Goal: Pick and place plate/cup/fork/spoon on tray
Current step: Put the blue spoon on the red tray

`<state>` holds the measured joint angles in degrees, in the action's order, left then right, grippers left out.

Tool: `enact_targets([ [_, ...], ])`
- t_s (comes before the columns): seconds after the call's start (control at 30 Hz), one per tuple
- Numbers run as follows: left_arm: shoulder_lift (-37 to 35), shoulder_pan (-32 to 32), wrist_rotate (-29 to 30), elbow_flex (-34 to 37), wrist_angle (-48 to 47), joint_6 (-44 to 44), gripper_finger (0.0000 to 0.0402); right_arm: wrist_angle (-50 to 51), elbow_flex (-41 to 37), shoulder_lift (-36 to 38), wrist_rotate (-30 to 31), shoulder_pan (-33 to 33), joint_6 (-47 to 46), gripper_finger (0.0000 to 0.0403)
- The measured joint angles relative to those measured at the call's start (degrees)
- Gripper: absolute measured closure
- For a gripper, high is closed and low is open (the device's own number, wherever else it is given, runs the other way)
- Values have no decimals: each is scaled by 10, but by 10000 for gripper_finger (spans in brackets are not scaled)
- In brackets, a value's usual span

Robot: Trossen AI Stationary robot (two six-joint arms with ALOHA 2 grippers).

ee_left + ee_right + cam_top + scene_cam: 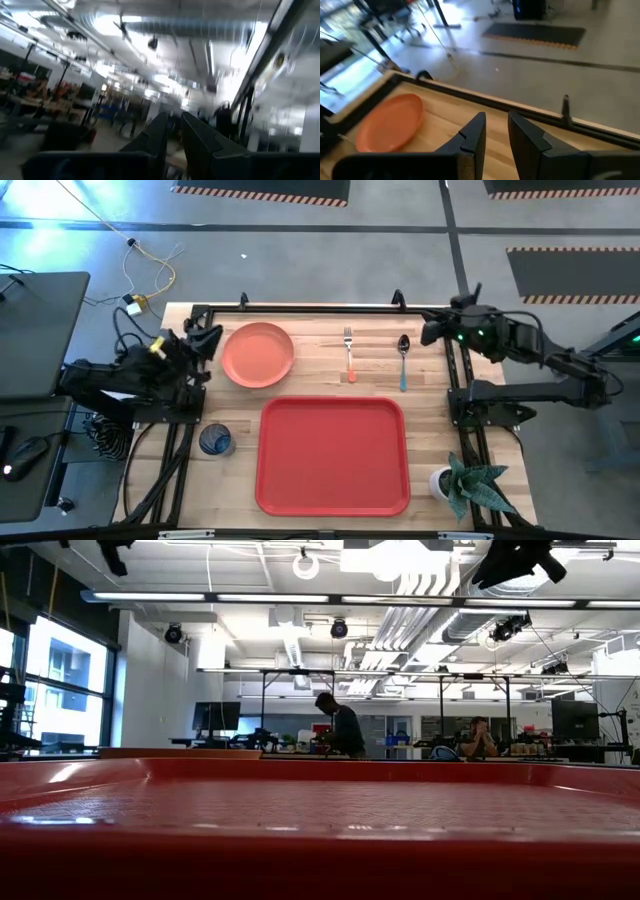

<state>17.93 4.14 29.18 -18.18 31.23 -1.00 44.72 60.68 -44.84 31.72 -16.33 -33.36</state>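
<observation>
The red tray point(333, 480) lies at the table's near middle, and its rim point(320, 860) fills the bottom of the low view. Beyond it on the wood rest the salmon-orange plate point(258, 354) point(390, 122), the orange-handled fork point(349, 352) and the blue-handled spoon point(403, 360). The blue cup point(216, 440) stands left of the tray. My left gripper point(208, 340) point(173, 132) hovers at the table's far left, beside the plate. My right gripper point(430, 330) point(497, 132) hovers at the far right, beyond the spoon. Both show a narrow gap between the fingers with nothing in it.
A small potted plant point(465, 485) stands at the table's near right corner. A black frame point(300, 308) runs along the table's far edge and sides. In the low view, people point(340, 730) are in the room beyond the table.
</observation>
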Motion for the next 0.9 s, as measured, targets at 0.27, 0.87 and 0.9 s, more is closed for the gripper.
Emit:
enact_targets([
  [0.27, 127, -35, 3, -96, -155, -2, 355, 95, 80, -82, -66, -57, -16, 329],
  [0.87, 182, -116, -32, -117, -220, -19, 355, 176, 81, -211, -188, -127, -74, 240],
  [0.9, 182, -119, -31, -117, -231, -19, 355, 177, 81, -221, -197, -129, -74, 238],
])
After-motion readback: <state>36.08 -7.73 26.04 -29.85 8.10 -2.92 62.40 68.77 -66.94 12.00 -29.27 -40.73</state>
